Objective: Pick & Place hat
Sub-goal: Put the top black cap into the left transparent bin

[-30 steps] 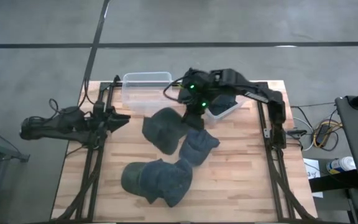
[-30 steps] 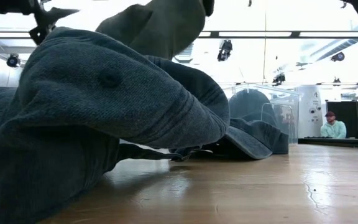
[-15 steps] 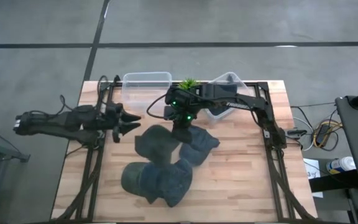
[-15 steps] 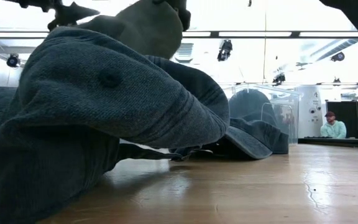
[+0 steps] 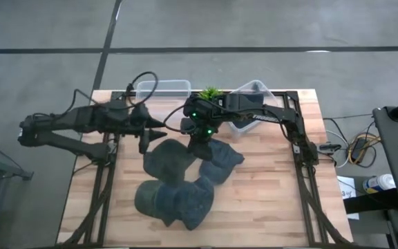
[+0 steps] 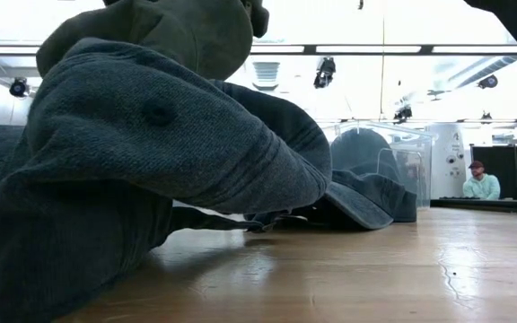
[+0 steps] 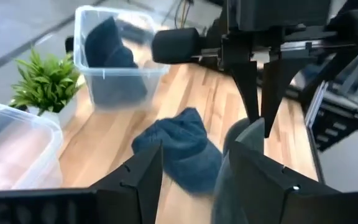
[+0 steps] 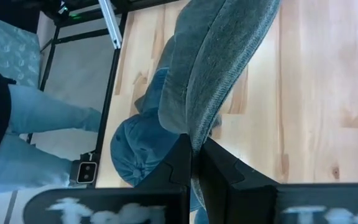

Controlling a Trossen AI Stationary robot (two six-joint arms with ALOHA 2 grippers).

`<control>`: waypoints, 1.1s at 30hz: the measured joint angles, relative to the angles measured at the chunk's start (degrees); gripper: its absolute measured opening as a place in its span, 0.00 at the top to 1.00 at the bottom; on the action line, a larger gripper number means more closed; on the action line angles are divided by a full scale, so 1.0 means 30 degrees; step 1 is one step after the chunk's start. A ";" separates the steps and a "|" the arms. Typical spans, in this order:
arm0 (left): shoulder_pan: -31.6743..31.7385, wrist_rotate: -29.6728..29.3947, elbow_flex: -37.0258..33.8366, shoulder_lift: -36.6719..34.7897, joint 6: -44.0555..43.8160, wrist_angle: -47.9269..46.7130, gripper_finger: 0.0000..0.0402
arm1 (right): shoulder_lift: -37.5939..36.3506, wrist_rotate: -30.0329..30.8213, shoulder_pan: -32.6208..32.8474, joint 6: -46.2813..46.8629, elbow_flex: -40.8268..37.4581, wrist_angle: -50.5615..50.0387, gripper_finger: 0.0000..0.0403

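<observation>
A grey-green hat (image 5: pixel 170 163) hangs from my right gripper (image 5: pixel 200 135), which is shut on it over the middle of the table. The low view shows this hat (image 6: pixel 173 36) high up, behind a big blue hat (image 6: pixel 151 161) lying in the foreground. My left gripper (image 5: pixel 155 133) is open, just to the left of the held hat. Its wrist view looks at the right fingers (image 7: pixel 260 81) and the hat (image 7: pixel 247 134) under them. Another blue hat (image 5: pixel 221 163), a dark green one (image 5: pixel 149 197) and a blue one (image 5: pixel 192 202) lie on the table. My right gripper pinches the grey-green hat's upper edge (image 8: pixel 194 140) between its two fingers (image 8: pixel 180 163), coming from above and pointing down. The hat hangs below the fingers. Whether its lower part touches the table or the other hats, I cannot tell.
A clear bin (image 5: pixel 163 90) stands at the far edge, and a second bin (image 7: pixel 114 62) holding a blue hat stands right of it. A small green plant (image 5: pixel 210 92) sits between them. A person's jeans-clad legs (image 8: pixel 36 112) stand beside the table.
My right gripper carried the grey-green hat from near the far right bin toward the table's left and near side, then held still. My left gripper swung in from the left edge toward the held hat, staying open.
</observation>
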 joint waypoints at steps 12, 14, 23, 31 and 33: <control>0.0777 0.3395 0.3587 0.3917 0.1404 -0.3110 0.56 | 0.0017 0.0526 -0.0015 -0.0434 0.0000 0.0042 0.97; 0.0803 0.3776 0.3621 0.4272 0.1564 -0.3209 0.56 | 0.0017 0.0532 -0.0007 -0.0476 0.0000 0.0049 0.97; 0.0807 0.5081 0.3604 0.5107 0.1680 -0.3050 0.56 | 0.0017 0.0561 0.0000 -0.0477 0.0000 0.0118 0.97; 0.0807 0.5512 0.3590 0.5266 0.1694 -0.2129 0.59 | 0.0017 0.0561 0.0000 -0.0433 0.0000 0.0224 0.97; 0.0807 0.5726 0.3590 0.5205 0.1765 -0.1652 0.60 | 0.0017 0.0555 0.0000 -0.0433 0.0000 0.0224 0.97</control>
